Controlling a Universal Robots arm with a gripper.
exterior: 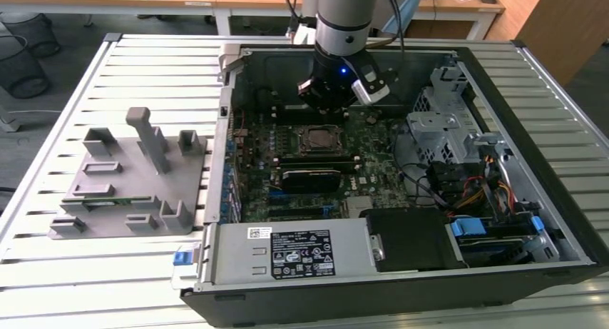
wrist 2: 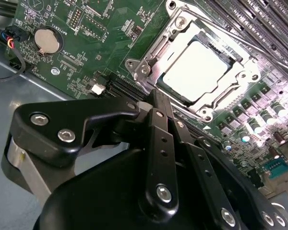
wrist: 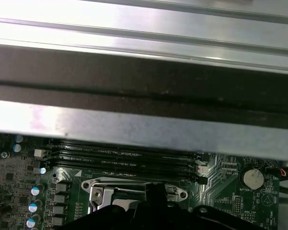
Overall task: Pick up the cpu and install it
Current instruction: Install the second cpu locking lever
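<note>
- Broadly, the open computer case (exterior: 495, 222) lies on the slatted table (exterior: 142, 65), with the arm reaching into it from above.
- Inside, the green board (wrist 2: 86, 52) carries the socket (wrist 2: 194, 67), its metal frame lying flat around the cpu.
- Above the socket hangs the gripper (exterior: 329, 100); in the second wrist view its black fingers (wrist 2: 158, 124) look drawn together with nothing between them.
- Smallest, the cpu (wrist 2: 196, 69) sits flat inside the socket, just beyond the jaws' tips and apart from them.
- To do this step well, I judge the chip should lie level, corners matching the frame, without being pressed.
</note>
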